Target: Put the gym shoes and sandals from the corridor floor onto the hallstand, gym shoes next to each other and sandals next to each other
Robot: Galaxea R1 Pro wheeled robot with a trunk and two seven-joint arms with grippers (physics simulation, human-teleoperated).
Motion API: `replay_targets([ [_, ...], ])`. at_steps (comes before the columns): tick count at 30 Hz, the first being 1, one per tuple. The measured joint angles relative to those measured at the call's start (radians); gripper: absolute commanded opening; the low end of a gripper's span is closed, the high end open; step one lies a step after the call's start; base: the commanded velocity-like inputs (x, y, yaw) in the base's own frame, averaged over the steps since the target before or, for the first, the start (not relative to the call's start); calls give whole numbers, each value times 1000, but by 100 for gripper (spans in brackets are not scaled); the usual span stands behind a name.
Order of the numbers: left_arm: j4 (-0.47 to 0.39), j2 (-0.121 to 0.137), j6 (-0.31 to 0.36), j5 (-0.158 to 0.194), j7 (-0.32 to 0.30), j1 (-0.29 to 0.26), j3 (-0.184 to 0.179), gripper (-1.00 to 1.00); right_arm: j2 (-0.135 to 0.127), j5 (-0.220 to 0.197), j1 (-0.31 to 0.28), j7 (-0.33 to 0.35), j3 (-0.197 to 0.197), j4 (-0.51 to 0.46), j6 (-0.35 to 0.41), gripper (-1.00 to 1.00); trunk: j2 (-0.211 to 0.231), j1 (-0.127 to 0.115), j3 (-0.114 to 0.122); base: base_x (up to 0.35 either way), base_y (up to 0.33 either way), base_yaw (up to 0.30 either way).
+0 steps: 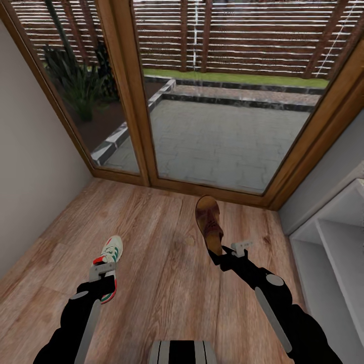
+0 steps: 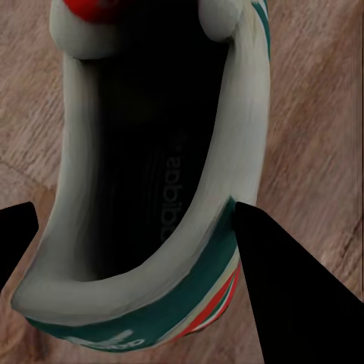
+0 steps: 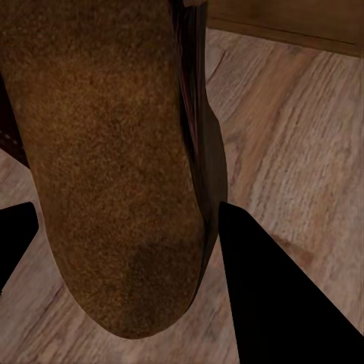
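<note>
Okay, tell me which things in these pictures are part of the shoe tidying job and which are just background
Part of the job:
gym shoe, heel between the left gripper's fingers
sandal, heel between the right gripper's fingers
corridor floor
pale grey rack at the right

Just background:
glass doors
paving stones
plants

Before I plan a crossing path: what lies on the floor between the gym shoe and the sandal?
In the head view, nothing but bare corridor floor lies between the gym shoe and the sandal.
</note>
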Motion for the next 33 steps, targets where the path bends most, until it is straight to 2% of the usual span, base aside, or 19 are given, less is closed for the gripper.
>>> replay_targets([
  [7, 0, 0, 1, 0, 0, 0, 0, -100, 0, -1, 0, 0, 0, 0, 0, -100, 2, -3, 27, 0, 0, 0],
  [33, 0, 0, 3, 0, 0, 0, -1, -100, 0, -1, 0, 0, 0, 0, 0, -100, 183, -103, 109, 0, 0, 0],
])
